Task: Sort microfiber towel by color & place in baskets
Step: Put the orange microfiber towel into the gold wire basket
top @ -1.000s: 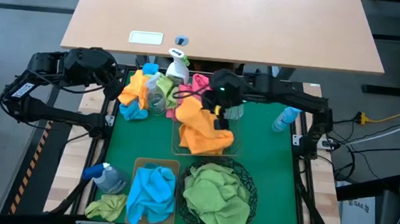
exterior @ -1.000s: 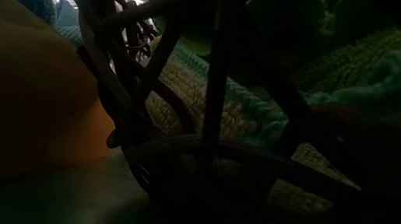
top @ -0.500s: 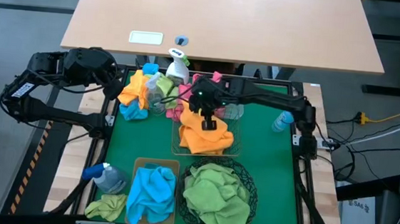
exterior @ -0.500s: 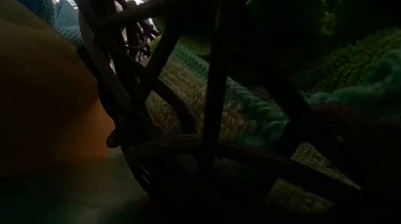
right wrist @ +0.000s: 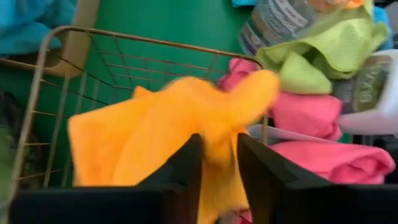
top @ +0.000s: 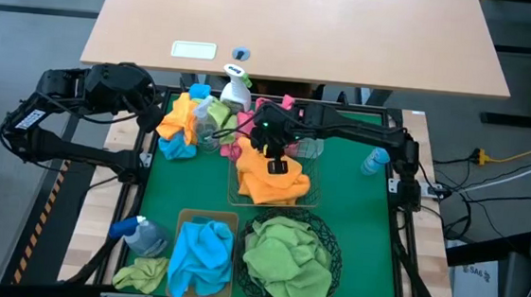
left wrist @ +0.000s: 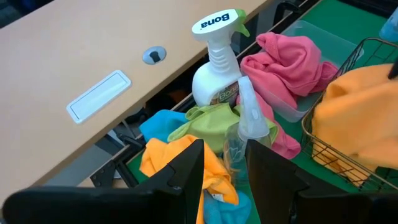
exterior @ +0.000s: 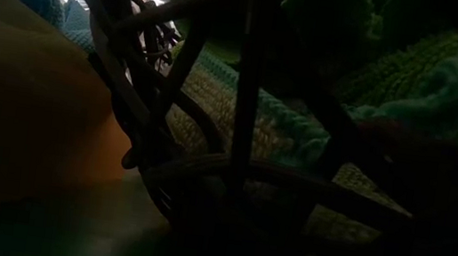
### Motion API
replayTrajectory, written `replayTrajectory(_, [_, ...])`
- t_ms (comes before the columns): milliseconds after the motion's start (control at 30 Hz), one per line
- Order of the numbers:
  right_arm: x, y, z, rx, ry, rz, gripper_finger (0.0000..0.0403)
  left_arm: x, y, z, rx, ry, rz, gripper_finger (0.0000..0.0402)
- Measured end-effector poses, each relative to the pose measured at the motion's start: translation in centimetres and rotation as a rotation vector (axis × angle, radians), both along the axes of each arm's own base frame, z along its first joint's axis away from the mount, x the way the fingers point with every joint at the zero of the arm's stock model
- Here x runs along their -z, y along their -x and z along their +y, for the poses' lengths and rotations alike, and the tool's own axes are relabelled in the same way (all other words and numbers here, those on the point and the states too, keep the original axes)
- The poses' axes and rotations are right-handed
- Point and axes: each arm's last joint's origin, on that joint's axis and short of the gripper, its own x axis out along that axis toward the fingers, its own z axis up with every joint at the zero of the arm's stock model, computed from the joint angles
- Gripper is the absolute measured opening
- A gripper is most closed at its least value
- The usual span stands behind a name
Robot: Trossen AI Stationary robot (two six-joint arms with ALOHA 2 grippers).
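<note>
My right gripper (top: 273,154) is low over the gold wire basket (right wrist: 124,35) in the middle of the table, pointing down. Its fingers stand apart with a fold of the orange towel (right wrist: 155,137) between them. Most of that towel lies heaped in the basket (top: 272,182). My left gripper (left wrist: 224,149) waits open at the far left, short of a mixed pile of orange, blue and green towels (top: 187,123). Pink towels (left wrist: 286,59) lie in a clear bin at the far edge. My right gripper comes at the orange towel from above, slanting down. A raised fold of the towel (right wrist: 219,158) stands in the gap between the two parted fingers. The rest of the towel rests in the wire basket. Whether the fingers touch the cloth, I cannot tell.
A tan bin with a blue towel (top: 202,253) and a round black mesh basket with a green towel (top: 290,255) stand at the near edge. Bottles are by the pile (left wrist: 217,62), at the near left (top: 140,234) and at the right (top: 376,159). A green towel (top: 142,274) lies near left.
My right gripper has gone toward the table's left edge and down onto the wire basket, carrying the orange towel. The towel, which hung spread below the gripper, now lies bunched in the basket.
</note>
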Motion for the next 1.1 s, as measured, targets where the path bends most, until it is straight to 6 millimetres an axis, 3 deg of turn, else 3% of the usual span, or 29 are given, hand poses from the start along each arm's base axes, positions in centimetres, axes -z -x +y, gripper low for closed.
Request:
replayTrajectory(267, [-0.8, 0.8, -0.3, 0.07, 0.108, 0.014, 0.0164, 0.0, 0.0, 0.0, 0.0, 0.0, 0.0, 0.0114])
replayTrajectory(667, [-4.1, 3.9, 0.1, 0.082, 0.121, -0.007, 0.0163, 0.2, -0.2, 0.1, -0.004, 0.002, -0.004, 0.0114])
replayTrajectory(833, [-6.5, 6.2, 0.4, 0.118, 0.095, -0.055, 0.0163, 1.8, -0.9, 0.4, -0.032, -0.004, 0.07, 0.0114])
replayTrajectory(1100, [-9.8, 9.9, 0.9, 0.162, 0.049, -0.13, 0.0163, 6.1, -2.7, 1.2, -0.098, -0.042, 0.223, 0.0114])
